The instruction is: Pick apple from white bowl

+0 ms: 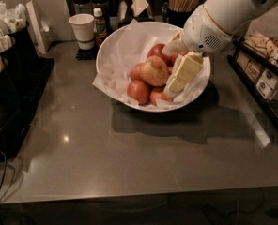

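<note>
The white bowl (115, 46), wide and lined with crumpled white paper, stands on the grey counter. In it the pale yellow-tan apple (154, 71) lies on top of several smaller red apples (139, 91). My gripper (175, 82) reaches down from the upper right into the bowl, its cream fingers (186, 71) just right of the tan apple and over the red ones. It holds nothing that I can see.
A small white paper cup (81, 28) and a sauce bottle (99, 25) stand behind the bowl at the left. A jar of stirrers (182, 0) is at the back. A black rack (7, 78) lies on the left, a shelf of packets (263, 71) on the right.
</note>
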Motion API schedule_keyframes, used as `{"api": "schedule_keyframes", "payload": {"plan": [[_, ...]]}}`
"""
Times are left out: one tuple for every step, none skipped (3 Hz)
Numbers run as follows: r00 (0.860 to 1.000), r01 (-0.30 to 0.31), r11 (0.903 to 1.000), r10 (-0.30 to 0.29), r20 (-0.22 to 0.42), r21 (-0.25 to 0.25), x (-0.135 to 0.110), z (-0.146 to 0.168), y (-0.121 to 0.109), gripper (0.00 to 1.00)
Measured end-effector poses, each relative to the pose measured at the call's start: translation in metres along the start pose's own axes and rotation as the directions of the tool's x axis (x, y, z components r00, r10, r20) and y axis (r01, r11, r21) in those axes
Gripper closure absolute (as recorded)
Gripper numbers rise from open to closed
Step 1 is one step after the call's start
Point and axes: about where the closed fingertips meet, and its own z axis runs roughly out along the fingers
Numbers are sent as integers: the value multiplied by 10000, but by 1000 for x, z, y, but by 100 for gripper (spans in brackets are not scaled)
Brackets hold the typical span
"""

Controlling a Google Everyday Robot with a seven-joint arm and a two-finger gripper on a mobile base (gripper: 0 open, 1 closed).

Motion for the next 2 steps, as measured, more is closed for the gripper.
{"api": "schedule_keyframes", "payload": {"plan": [[10000, 68, 10000, -68, 36, -42, -1, 9, -8, 16], [9998, 198, 9997, -197, 64, -133, -6, 18, -19, 15]]}}
